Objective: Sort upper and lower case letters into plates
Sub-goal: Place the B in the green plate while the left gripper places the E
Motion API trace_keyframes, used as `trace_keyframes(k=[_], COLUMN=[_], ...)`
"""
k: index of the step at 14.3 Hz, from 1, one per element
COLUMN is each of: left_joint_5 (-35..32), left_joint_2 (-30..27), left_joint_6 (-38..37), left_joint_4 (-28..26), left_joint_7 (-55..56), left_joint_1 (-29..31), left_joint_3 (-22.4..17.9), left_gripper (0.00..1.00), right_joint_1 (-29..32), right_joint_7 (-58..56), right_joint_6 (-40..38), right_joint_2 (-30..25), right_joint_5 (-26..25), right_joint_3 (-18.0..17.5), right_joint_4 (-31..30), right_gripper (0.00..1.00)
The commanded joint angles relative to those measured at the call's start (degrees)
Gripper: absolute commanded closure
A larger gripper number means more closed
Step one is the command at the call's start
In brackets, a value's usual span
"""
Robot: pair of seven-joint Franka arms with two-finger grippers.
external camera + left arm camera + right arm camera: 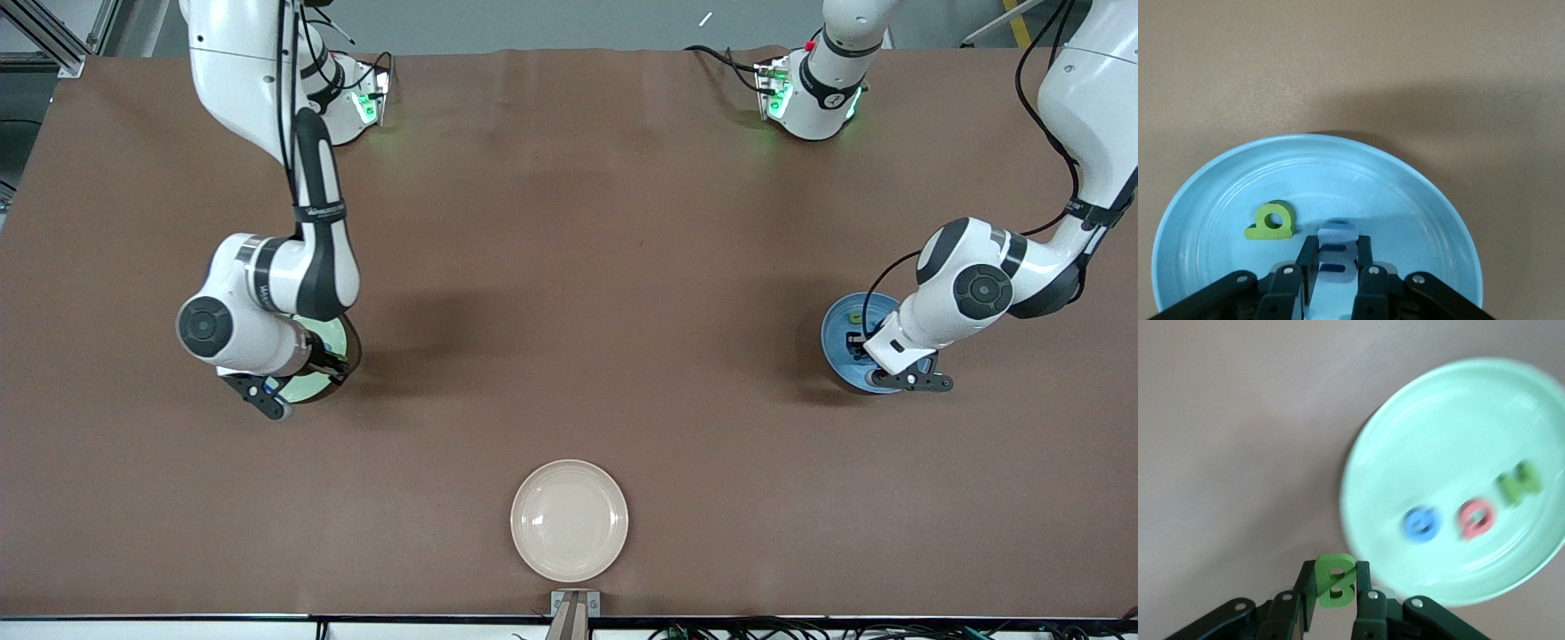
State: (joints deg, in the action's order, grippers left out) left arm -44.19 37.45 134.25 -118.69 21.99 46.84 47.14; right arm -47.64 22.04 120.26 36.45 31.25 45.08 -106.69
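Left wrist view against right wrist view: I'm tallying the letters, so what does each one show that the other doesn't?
Only the left wrist view shows the blue plate, a green letter lying in it, and the left claw shut on a pale blue letter over it. Only the right wrist view shows the pale green plate with blue, pink and green letters, and the right claw shut on a green letter. Both show the brown table.

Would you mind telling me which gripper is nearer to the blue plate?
Left. The left gripper hangs right over the blue plate, holding a pale blue letter; the right gripper is over the pale green plate, toward the right arm's end.
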Motion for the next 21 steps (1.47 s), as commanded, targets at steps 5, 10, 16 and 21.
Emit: trace_keyframes(k=[5, 10, 16, 21], left_joint_5=[-2.04, -1.95, -0.99, -0.99], left_joint_2=[0.87, 0.26, -1.33, -1.42], left_joint_6=[-0.04, -0.04, -3.72, -4.34], left_joint_4=[0.66, 1.71, 3.64, 6.53], left_joint_7=[-0.37, -0.55, -0.37, -0.02], left_joint_1=[-0.09, -0.09, 0.18, 0.18], left_joint_3=[-0.30, -0.12, 2.33, 2.61], left_gripper=[0.90, 0.06, 0.01, 0.01], right_joint_1=[7.90, 8.96, 11.42, 12.04], right_joint_7=[-15.96, -16.50, -16.50, -16.41], right_joint_6=[1.11, 2.78, 4.62, 5.25], right_joint_2=[-0.32, 0.38, 1.78, 2.31], right_joint_5=[0.83, 1.36, 2.33, 2.33], right_joint_3=[0.27, -1.04, -4.65, -5.44], right_joint_4=[-2.47, -2.47, -2.47, -2.47], right_gripper=[1.00, 1.00, 0.99, 0.96])
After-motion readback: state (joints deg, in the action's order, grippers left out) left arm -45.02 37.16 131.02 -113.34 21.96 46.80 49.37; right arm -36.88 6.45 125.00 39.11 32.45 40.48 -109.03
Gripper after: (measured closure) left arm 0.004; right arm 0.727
